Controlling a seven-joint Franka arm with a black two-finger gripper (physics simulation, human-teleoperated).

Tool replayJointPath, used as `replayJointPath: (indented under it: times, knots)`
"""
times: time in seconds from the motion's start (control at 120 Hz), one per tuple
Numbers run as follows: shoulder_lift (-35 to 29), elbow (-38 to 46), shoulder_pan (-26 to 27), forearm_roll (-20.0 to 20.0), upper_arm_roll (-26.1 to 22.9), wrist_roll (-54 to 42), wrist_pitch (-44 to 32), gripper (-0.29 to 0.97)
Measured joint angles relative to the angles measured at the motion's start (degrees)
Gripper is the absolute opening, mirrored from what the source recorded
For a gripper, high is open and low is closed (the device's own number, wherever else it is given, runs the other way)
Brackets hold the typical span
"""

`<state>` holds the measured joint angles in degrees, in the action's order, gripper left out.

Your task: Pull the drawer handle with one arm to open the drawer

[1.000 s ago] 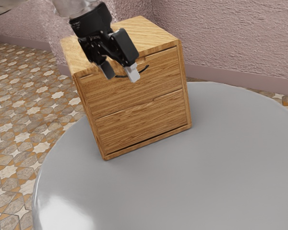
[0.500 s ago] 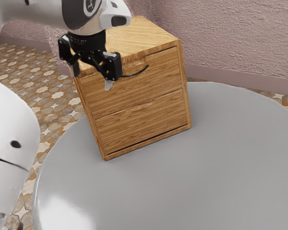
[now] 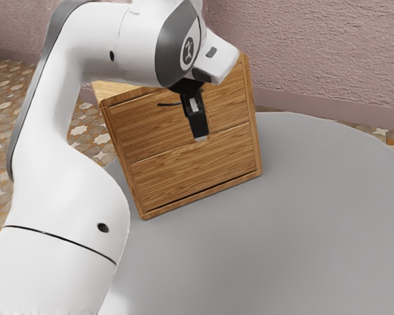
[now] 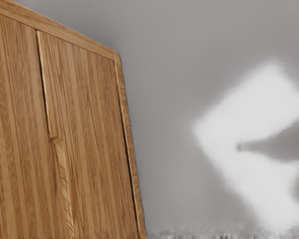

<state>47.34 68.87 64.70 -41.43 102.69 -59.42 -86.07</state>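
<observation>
The drawer handle (image 3: 167, 103) is a thin dark curved bar on the upper drawer (image 3: 151, 128) of a wooden cabinet (image 3: 203, 193). It lies above my gripper (image 3: 199, 131) and off toward the exterior view's left of it. The end of the bar nearer to me passes out of sight behind my hand.

My gripper hangs point-down before the upper drawer's front, its tip low on that front and just above the seam that divides the two drawers. It is seen edge-on, so I cannot tell whether it is open or closed, nor whether it touches the wood. It does not reach the handle's visible part.

The upper drawer's front sits flush with the cabinet's frame, and so does that of the lower drawer (image 3: 184, 174) below my gripper. The lower drawer has its own handle, a raised wooden ridge (image 3: 228, 130) along its top edge, just beside my gripper's tip toward the exterior view's right.

In the wrist view the cabinet front (image 4: 89, 149) is close under my hand. The seam between the drawers and the wooden ridge (image 4: 62, 184) run along the grain.

The cabinet stands on a round grey surface (image 3: 302, 230), which spreads out beyond the cabinet's foot (image 4: 189, 59) and carries a bright patch of light (image 4: 249, 164) crossed by a dark shadow (image 4: 281, 144).

My white arm (image 3: 72, 151) rises from the exterior view's lower left and arches over the cabinet's top. Around the surface lie a patterned tile floor (image 3: 6, 79) and a rough pink wall (image 3: 315, 46).
</observation>
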Motion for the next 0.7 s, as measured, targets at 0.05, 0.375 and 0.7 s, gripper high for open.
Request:
replayJointPath:
  times: [0.05, 0.375, 0.7]
  knots:
    - [0.30, 0.24, -1.25, 0.70, -0.03, -3.75, -1.33, 0.68]
    - [0.72, 1.10, -6.06, 1.50, -1.04, -21.65, -6.33, 0.68]
    - [1.03, 1.91, -7.65, 0.18, -2.59, -28.55, -7.09, 0.68]
